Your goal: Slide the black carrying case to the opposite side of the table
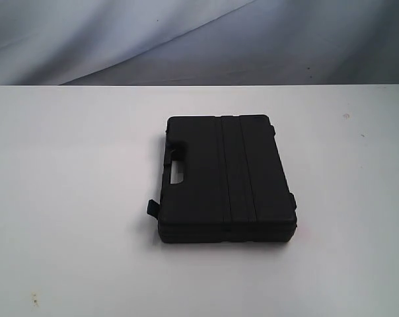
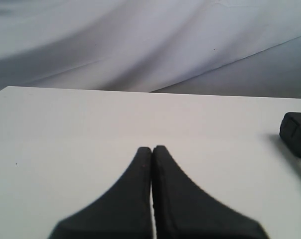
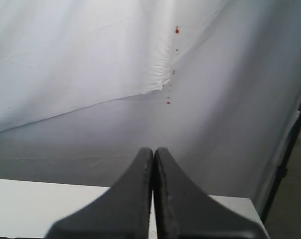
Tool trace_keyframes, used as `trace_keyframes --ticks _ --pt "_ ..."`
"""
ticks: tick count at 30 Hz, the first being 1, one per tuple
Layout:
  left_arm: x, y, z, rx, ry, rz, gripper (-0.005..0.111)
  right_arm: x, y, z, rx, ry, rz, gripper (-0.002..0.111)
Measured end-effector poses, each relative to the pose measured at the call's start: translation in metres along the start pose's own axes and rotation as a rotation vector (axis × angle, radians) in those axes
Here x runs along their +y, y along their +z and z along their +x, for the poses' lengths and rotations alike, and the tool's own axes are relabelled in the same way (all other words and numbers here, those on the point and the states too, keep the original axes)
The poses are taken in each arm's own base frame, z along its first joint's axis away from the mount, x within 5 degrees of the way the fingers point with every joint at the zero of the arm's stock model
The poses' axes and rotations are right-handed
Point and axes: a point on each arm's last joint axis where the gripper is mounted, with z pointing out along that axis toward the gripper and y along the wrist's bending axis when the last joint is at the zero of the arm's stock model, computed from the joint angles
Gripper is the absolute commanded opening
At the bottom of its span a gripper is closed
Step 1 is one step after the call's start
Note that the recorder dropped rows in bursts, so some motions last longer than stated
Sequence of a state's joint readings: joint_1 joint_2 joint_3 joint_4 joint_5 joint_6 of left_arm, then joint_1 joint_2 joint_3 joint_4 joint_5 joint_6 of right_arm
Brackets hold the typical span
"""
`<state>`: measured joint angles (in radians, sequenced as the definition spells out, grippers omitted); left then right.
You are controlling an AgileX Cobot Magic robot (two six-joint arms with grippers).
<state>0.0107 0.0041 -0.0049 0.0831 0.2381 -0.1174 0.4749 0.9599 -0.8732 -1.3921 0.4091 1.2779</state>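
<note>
The black carrying case [image 1: 227, 177] lies flat on the white table [image 1: 67, 198], slightly right of the middle in the exterior view, its handle side facing left. Neither arm shows in that view. In the left wrist view my left gripper [image 2: 152, 148] is shut with nothing in it, hovering over bare table [image 2: 66, 129]; a corner of the case [image 2: 296, 133] shows at the frame's edge, well apart from the fingers. My right gripper [image 3: 153, 149] is shut and empty, pointing past the table edge [image 3: 51, 199] at the backdrop.
A grey-white cloth backdrop [image 1: 199, 39] hangs behind the table's far edge. A dark vertical stand [image 3: 285, 164] shows beside the table's corner in the right wrist view. A small black latch tab [image 1: 152, 208] sticks out at the case's near left corner.
</note>
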Motion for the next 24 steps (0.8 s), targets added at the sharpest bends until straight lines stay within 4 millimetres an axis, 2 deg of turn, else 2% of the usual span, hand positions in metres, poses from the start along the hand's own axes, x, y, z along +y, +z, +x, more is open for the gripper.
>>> trace_keyframes --ticks 5,8,10,13,17,21,24 --pt "0.0 0.0 0.0 0.0 0.0 0.0 0.0 -0.015 -0.02 0.002 -0.008 -0.056 0.073 0.0" --pt "0.0 0.0 0.0 0.0 0.0 0.0 0.0 -0.01 -0.033 0.003 0.019 -0.18 -0.063 0.0" --pt "0.0 0.0 0.0 0.0 0.0 0.0 0.0 -0.004 -0.033 0.007 0.038 -0.25 -0.153 0.0" --pt "0.0 0.0 0.0 0.0 0.0 0.0 0.0 0.003 -0.03 0.015 -0.008 -0.257 -0.25 0.0" --pt "0.0 0.0 0.0 0.0 0.0 0.0 0.0 0.0 -0.026 0.022 -0.129 -0.336 -0.224 0.0" --pt "0.0 0.0 0.0 0.0 0.0 0.0 0.0 -0.016 -0.029 0.031 -0.206 -0.241 -0.127 0.0" --pt "0.0 0.0 0.0 0.0 0.0 0.0 0.0 -0.029 -0.039 0.043 -0.243 -0.25 -0.033 0.0"
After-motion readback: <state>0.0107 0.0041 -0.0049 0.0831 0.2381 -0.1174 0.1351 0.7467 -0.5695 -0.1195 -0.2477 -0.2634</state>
